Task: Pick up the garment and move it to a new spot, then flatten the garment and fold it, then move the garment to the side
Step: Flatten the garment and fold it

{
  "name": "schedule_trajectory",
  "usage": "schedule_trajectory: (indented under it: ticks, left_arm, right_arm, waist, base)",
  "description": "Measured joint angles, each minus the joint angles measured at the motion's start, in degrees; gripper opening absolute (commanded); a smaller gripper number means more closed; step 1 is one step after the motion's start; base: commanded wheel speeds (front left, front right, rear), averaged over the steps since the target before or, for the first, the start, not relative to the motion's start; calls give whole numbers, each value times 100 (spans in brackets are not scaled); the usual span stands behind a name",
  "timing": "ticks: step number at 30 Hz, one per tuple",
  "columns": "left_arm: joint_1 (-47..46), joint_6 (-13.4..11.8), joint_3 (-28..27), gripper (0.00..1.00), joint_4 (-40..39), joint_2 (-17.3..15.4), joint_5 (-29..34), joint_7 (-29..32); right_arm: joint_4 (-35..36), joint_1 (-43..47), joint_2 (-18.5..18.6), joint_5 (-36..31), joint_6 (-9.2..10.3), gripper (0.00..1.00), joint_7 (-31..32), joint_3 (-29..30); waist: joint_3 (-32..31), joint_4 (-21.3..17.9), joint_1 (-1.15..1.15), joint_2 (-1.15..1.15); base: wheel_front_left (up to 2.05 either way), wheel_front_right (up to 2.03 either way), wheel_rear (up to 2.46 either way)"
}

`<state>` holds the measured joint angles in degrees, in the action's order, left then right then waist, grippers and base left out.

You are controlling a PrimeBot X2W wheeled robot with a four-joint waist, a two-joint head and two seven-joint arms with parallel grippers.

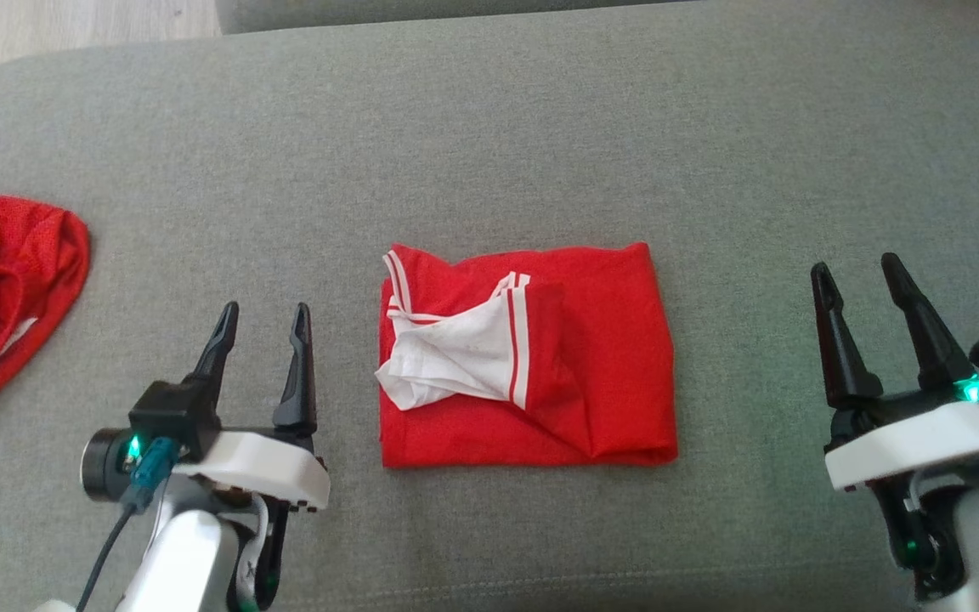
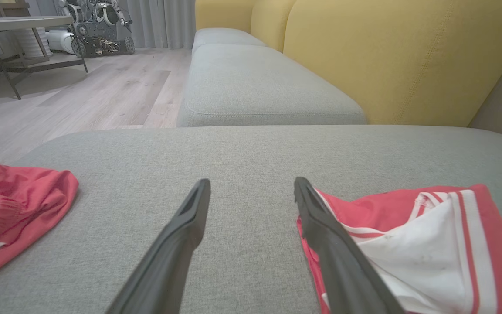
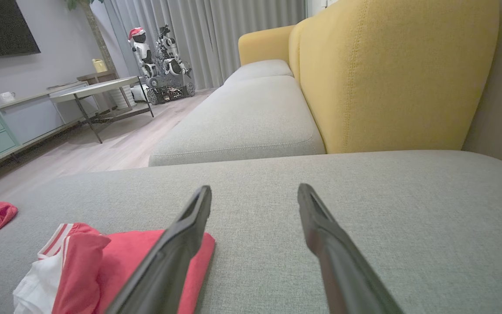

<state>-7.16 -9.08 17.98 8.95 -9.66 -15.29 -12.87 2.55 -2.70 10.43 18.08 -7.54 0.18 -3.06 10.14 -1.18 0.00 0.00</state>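
The garment [image 1: 591, 357] lies folded flat in the middle of the gray sofa [image 1: 489, 127]. It is red. A white part with red stripes sits on top, on its 9 o'clock side.

The left gripper [image 1: 266, 310] is at 8 o'clock from the garment, near it but not touching. Its two fingers are spread apart and hold nothing. In the left wrist view, one finger [image 2: 334, 253] crosses in front of the garment's edge.

The right gripper [image 1: 856, 266] is at 3 o'clock from the garment, well apart from it. Its fingers are spread apart too, and they hold nothing. Both grippers point to 12 o'clock.

A red cloth [image 1: 5, 280] lies in a bunch at 9 o'clock in the head view, far from the garment. A bit of wood floor [image 1: 73, 25] shows at 11 o'clock. In the wrist views, a yellow back [image 2: 386, 56] stands at 1 o'clock.
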Motion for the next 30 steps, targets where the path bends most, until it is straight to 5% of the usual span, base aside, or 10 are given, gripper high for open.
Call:
schedule_trajectory:
  ticks: [4,6,11,30]
  left_arm:
    - [-2,-8,10,100,3,-5,-1,0]
    - [-7,-8,21,100,2,-7,-1,0]
    - [-29,-8,43,100,3,-8,-1,-1]
    - [-309,5,167,100,131,100,-53,-92]
  right_arm:
    - [29,-1,-5,-7,0,100,93,20]
    - [-23,-10,-10,-11,0,0,93,25]
    - [-413,-110,-8,-5,0,0,93,-165]
    - [-3410,-1980,-377,1047,0,0,-534,-2861]
  waist:
    - [41,5,0,0]
    - [65,10,0,0]
    - [131,55,0,0]
    - [375,713,0,0]
  base:
    - [0,0,0]
    - [0,0,0]
    - [0,0,0]
    - [0,0,0]
